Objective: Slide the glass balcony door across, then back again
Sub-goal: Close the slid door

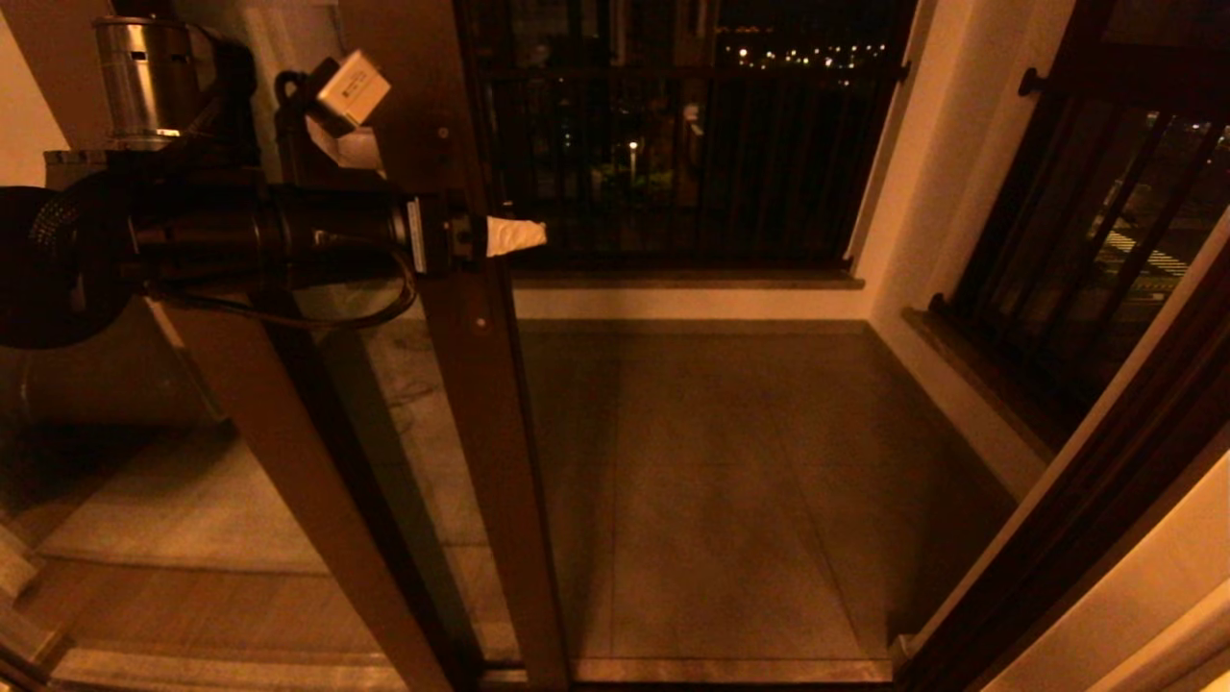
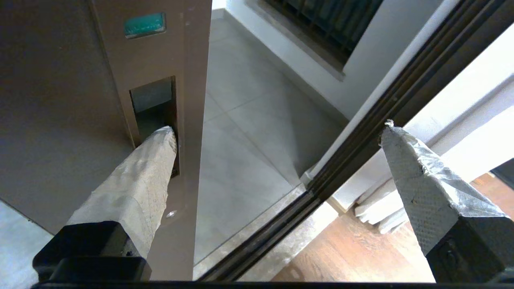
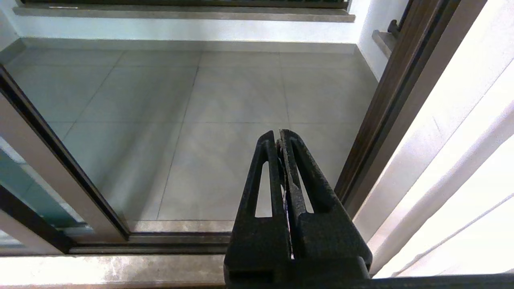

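Left hand [image 2: 277,128] spread wide, one fingertip [image 2: 160,140] in glass balcony door [image 2: 160,52] handle recess [image 2: 154,108], right hand [image 3: 281,134] clenched, idle.

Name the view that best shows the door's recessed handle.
Left wrist view: the recessed handle fills the upright, with one left end effector finger tucked into it. The head view hides it behind the arm; the right wrist view shows only the door's lower frame.

A balcony floor of large grey square tiles [image 1: 730,481] fills the middle of the head view under dim amber light. At twelve o'clock a black barred metal railing [image 1: 673,144] stands over a low white wall with a stone sill [image 1: 687,281], city lights beyond it. At two o'clock a second black barred railing [image 1: 1086,250] meets a white corner wall [image 1: 913,173]. Reddish-brown wooden floorboards [image 2: 361,249] lie indoors.
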Controlling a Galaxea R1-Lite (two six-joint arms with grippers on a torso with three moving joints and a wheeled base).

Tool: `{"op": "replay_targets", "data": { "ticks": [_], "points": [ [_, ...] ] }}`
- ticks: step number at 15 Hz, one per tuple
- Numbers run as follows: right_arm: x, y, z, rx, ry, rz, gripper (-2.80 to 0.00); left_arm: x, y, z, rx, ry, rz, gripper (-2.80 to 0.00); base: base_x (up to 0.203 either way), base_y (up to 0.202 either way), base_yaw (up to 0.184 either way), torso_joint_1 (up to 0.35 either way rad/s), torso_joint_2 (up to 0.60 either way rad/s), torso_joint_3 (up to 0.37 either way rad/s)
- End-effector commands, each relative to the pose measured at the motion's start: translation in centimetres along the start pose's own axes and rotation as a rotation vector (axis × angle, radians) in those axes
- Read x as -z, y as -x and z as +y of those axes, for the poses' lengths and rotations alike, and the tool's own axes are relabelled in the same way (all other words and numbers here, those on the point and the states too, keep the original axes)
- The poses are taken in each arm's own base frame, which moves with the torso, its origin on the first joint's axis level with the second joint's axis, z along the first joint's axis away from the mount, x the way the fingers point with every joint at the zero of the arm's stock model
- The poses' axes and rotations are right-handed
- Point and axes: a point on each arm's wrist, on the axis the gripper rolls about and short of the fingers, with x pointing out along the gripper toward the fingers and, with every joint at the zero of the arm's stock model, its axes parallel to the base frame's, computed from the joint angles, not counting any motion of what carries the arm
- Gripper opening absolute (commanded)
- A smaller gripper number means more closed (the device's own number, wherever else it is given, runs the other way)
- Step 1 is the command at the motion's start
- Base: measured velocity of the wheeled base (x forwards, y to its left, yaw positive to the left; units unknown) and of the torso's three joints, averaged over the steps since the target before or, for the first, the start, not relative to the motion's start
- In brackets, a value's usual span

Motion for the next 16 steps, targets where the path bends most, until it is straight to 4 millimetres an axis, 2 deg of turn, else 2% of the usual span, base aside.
{"op": "replay_targets", "data": {
  "ticks": [1, 7, 16],
  "points": [
    [0.0, 0.0, 0.0, 0.000, 0.001, 0.001, -2.80, 0.1, -0.2, -0.3, 0.015, 0.001, 0.005, 0.00, 0.000, 0.000, 0.000, 0.000, 0.00, 0.000],
    [0.0, 0.0, 0.0, -0.001, 0.001, 0.002, -2.80, 0.1, -1.7, -1.3, -0.009, -0.005, 0.004, 0.00, 0.000, 0.000, 0.000, 0.000, 0.00, 0.000],
    [0.0, 0.0, 0.0, 0.000, 0.001, 0.002, -2.80, -0.1, -2.4, -2.2, 0.021, -0.014, 0.000, 0.00, 0.000, 0.000, 0.000, 0.000, 0.00, 0.000]
  ]
}}
